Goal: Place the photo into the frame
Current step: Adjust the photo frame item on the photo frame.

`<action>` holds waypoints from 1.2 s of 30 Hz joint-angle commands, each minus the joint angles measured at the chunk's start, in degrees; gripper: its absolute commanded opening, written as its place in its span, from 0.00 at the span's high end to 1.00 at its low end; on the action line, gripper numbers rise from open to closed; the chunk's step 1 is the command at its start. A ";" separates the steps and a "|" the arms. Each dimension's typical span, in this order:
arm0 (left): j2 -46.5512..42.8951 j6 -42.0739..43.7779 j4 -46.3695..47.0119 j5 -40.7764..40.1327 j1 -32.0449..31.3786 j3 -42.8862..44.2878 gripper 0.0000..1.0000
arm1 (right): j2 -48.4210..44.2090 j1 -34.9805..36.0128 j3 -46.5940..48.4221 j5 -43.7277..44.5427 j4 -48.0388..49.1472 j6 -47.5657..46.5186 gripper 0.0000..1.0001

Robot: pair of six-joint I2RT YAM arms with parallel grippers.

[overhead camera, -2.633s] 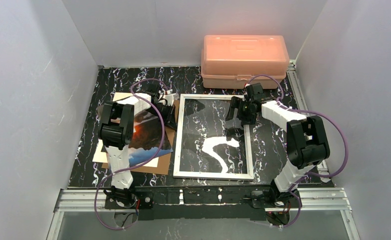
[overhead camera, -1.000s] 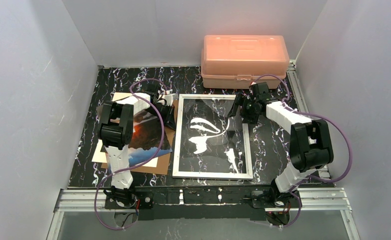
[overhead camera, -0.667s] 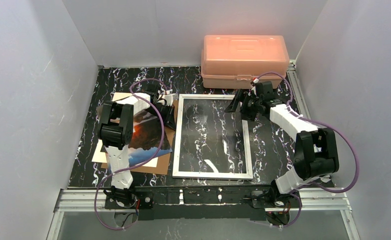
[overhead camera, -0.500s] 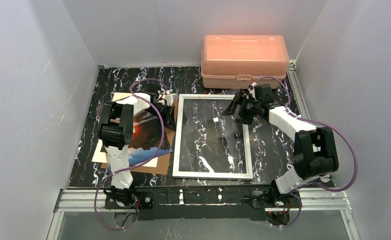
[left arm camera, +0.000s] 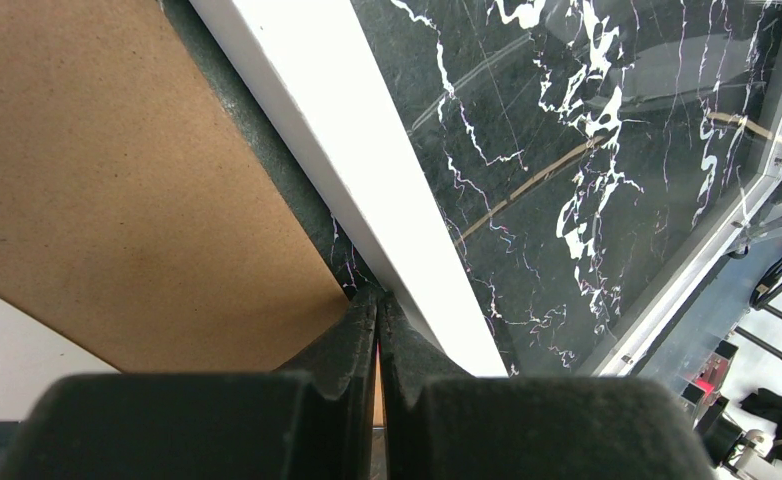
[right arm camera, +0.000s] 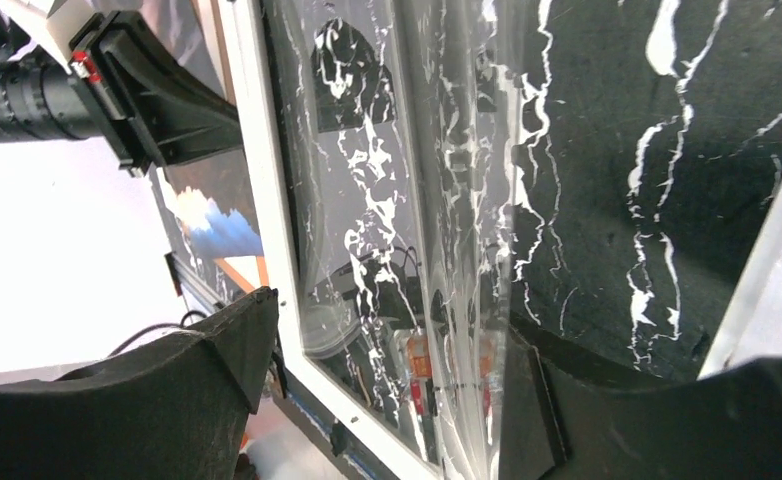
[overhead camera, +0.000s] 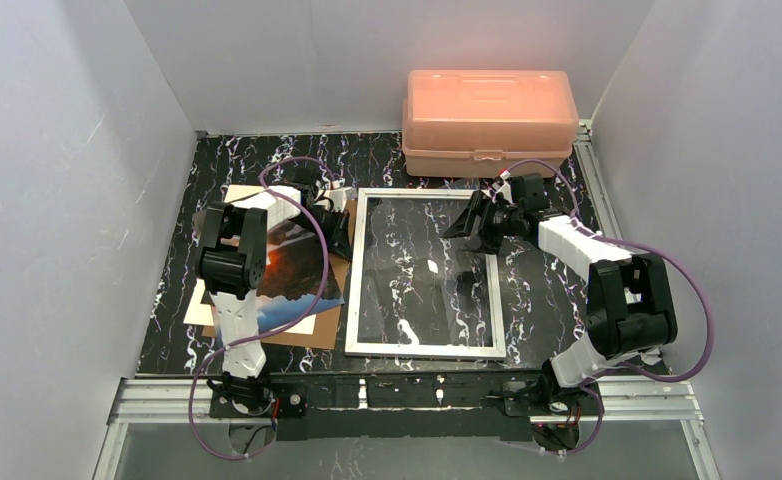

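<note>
left fingers pressed together, tips at the gap between board and frame | right fingers spread wide at frame's far right corner | photo on board, left of frame, not yet in | frame flat on worktop | judged: insertion all left

The counter is overlooked from high at 6 o'clock. The frame is shared, seen closely, by both wrist views.

Glossy photo, matt brown fibreboard board, smooth white frame, reflective clear pane.
</note>
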 commanded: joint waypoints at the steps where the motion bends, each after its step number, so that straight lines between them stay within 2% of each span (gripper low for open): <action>1: -0.38 0.93 -2.02 1.47 -0.14 0.53 1.00 | -1.06 -0.58 1.15 -6.65 0.29 -1.38 0.25; 3: -0.40 1.04 -2.18 1.50 -0.19 0.53 1.00 | -2.00 -0.60 0.98 -6.93 -0.24 -1.71 0.33; 7: -0.51 1.08 -2.39 1.50 -0.18 0.51 1.00 | -3.78 -0.53 1.39 -5.80 -0.51 -1.72 0.65; 9: -0.53 1.04 -2.42 1.53 -0.14 0.52 1.00 | -4.05 -0.55 2.04 -5.56 -0.74 -1.56 0.76; 15: -0.64 1.04 -2.50 1.61 -0.19 0.40 1.00 | -4.51 -0.52 3.66 -7.48 -0.69 -0.49 0.81; 19: -0.60 0.88 -2.55 1.67 -0.19 0.44 1.00 | -5.73 -0.59 3.57 -9.46 2.82 2.01 0.95; 21: -0.56 0.87 -2.58 1.68 -0.19 0.44 1.00 | -6.13 -0.61 3.34 -10.97 5.56 3.63 0.99; 26: -0.69 0.95 -2.74 1.67 -0.02 0.61 1.00 | -7.19 -0.60 2.57 -13.82 11.59 7.04 0.99; 36: -0.88 0.87 -2.71 1.85 0.07 0.79 1.00 | -8.92 -0.55 -3.25 -17.64 30.03 19.90 0.99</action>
